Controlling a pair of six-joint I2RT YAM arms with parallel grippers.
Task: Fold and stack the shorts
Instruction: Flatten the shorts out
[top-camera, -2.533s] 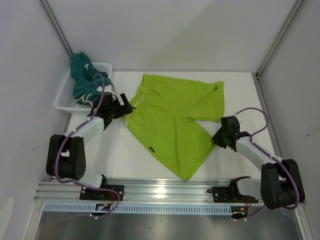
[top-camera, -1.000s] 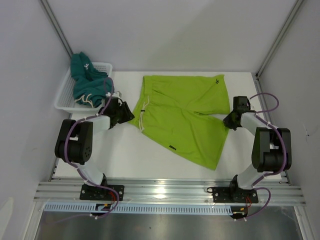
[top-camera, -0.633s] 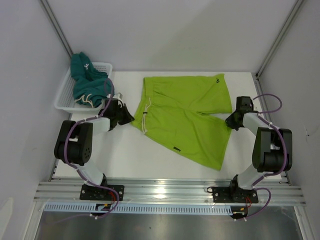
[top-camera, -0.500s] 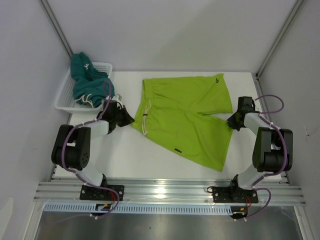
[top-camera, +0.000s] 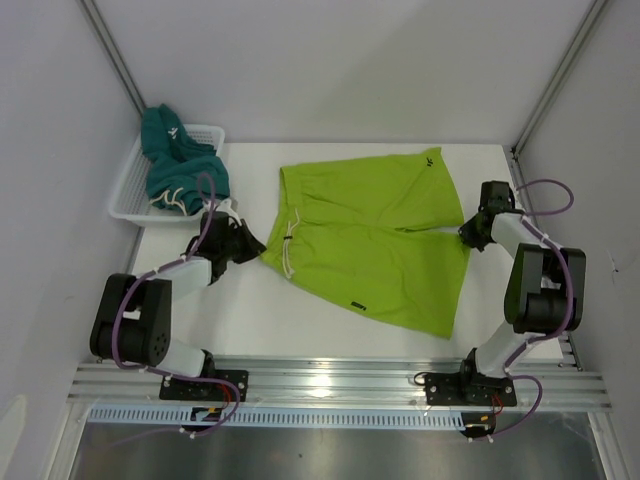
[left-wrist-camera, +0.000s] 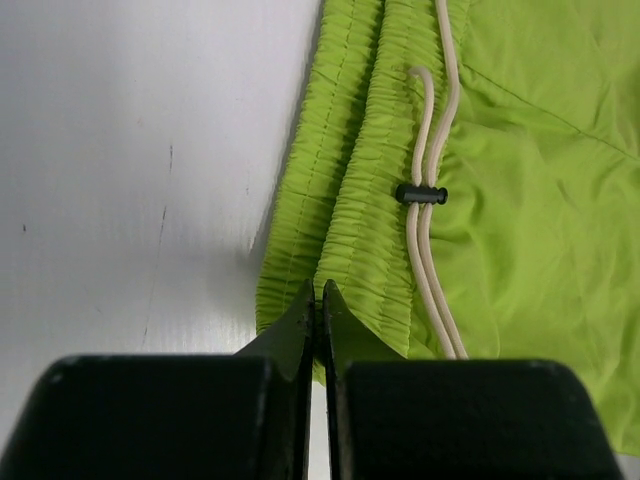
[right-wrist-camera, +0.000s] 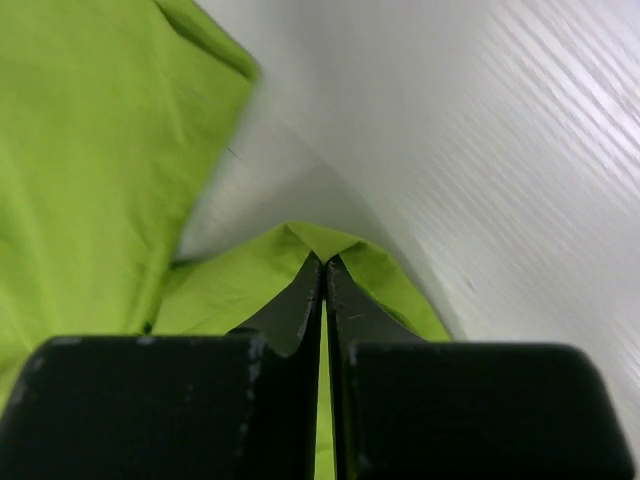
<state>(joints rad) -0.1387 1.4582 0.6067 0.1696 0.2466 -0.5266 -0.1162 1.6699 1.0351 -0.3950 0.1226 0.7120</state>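
Observation:
The lime green shorts (top-camera: 380, 240) lie spread flat across the middle of the table, waistband to the left with a white drawstring (top-camera: 289, 245). My left gripper (top-camera: 258, 246) is shut on the gathered waistband (left-wrist-camera: 350, 200) at its near corner. In the left wrist view the drawstring (left-wrist-camera: 425, 260) and its black toggle (left-wrist-camera: 420, 193) lie just right of the jaws (left-wrist-camera: 320, 292). My right gripper (top-camera: 467, 236) is shut on a pinched fold of the leg hem (right-wrist-camera: 320, 238) at the right side. The dark teal shorts (top-camera: 175, 160) sit bunched in the basket.
A white mesh basket (top-camera: 125, 192) stands at the back left corner of the table. Grey walls with metal posts close in on both sides and the back. The aluminium rail (top-camera: 330, 375) with both arm bases runs along the near edge.
My left gripper has shut on the waistband. Both arms have drawn apart, the right one going back and right, and the green shorts now lie stretched wider and flatter.

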